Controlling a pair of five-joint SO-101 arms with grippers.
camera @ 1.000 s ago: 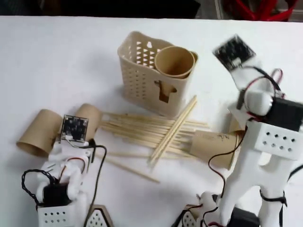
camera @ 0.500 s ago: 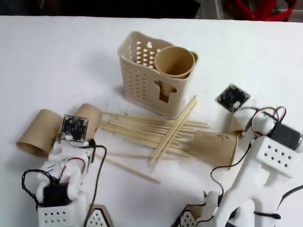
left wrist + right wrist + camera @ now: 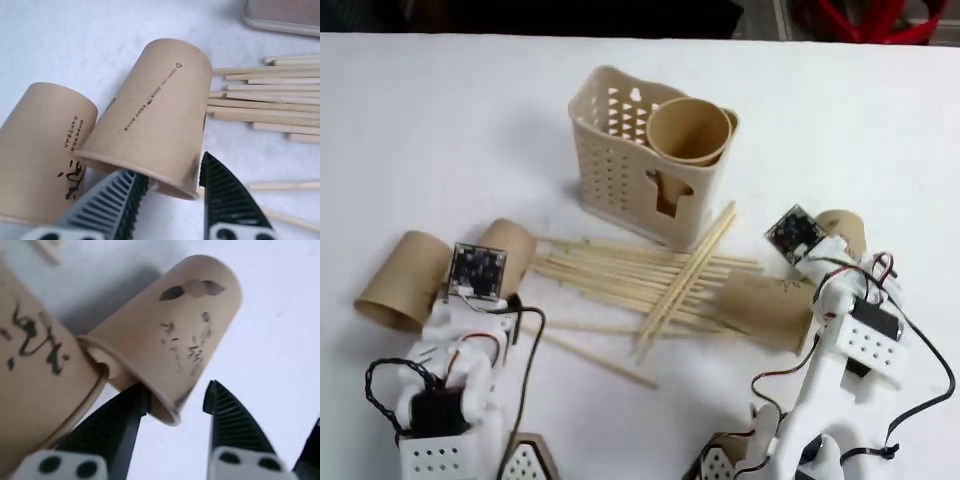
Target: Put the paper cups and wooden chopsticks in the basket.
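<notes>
**Q:** Task goods, and where?

**A:** Paper cups, five.
- One upright cup (image 3: 688, 130) stands inside the basket (image 3: 620, 150), upper centre of the high view.
- At lower left, an outer cup (image 3: 395, 280) and an inner cup (image 3: 510, 245) lie on their sides, touching.
- At right, a near cup (image 3: 770, 310) and a far cup (image 3: 840, 228) also lie on their sides, rims touching.
- The wooden chopsticks (image 3: 640, 275) are a loose pile between the two pairs, with a few leaning on the basket's front.

**Q:** Grippers?

**A:** The left gripper (image 3: 174, 166) has its jaws parted narrowly at the inner cup's rim and grips nothing. The right gripper (image 3: 178, 387) has its jaws parted at the far cup's rim, likewise empty.

**Q:** Step in hand?

**A:** Probably a cup pickup, with four cups and all the chopsticks left to do. The next move calls for closing gently on a rim wall, since paper crushes and a lying cup rolls. The cup then has to be lifted and lowered into the basket.

**Q:** Surroundings?

**A:** A white table (image 3: 440, 120). There is a dark strip along the top edge and a red object (image 3: 880, 20) at upper right.
</notes>
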